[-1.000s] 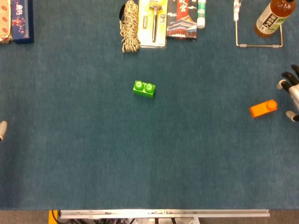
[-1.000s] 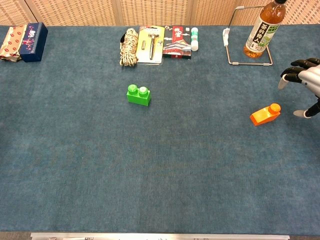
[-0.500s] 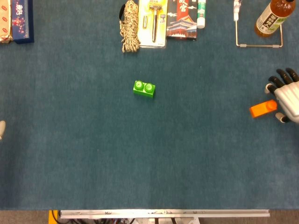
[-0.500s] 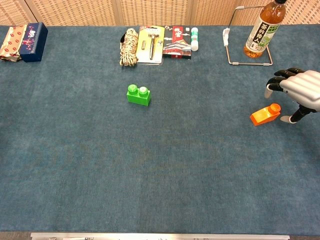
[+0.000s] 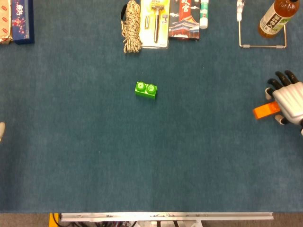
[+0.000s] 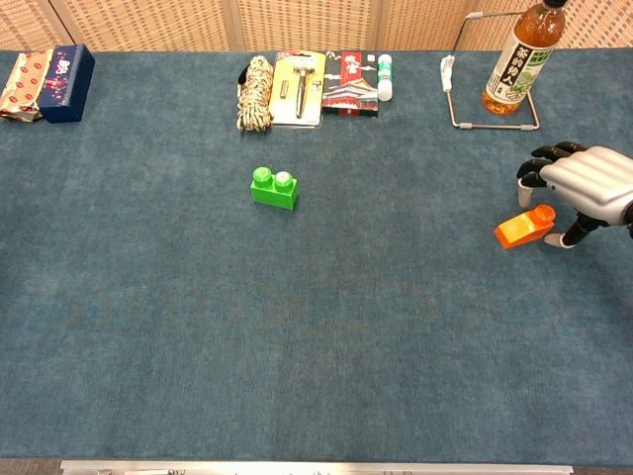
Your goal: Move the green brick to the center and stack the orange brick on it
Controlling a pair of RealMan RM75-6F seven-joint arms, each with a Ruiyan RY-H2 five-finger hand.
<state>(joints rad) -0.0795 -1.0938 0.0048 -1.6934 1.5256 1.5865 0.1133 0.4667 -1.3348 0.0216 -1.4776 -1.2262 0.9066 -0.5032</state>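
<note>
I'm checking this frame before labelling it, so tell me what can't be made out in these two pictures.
- Right robot hand: both views show it over the near end of the orange brick; whether the fingers touch it is hidden by the hand itself.
- Left robot hand: head view, cut off by the left edge; its pose is unreadable. Chest view misses it.
- Tea bottle: cap cut off by the top edge, label print too small.

Lab bench; blue-felt table (image 6: pixel 198 346)
</note>
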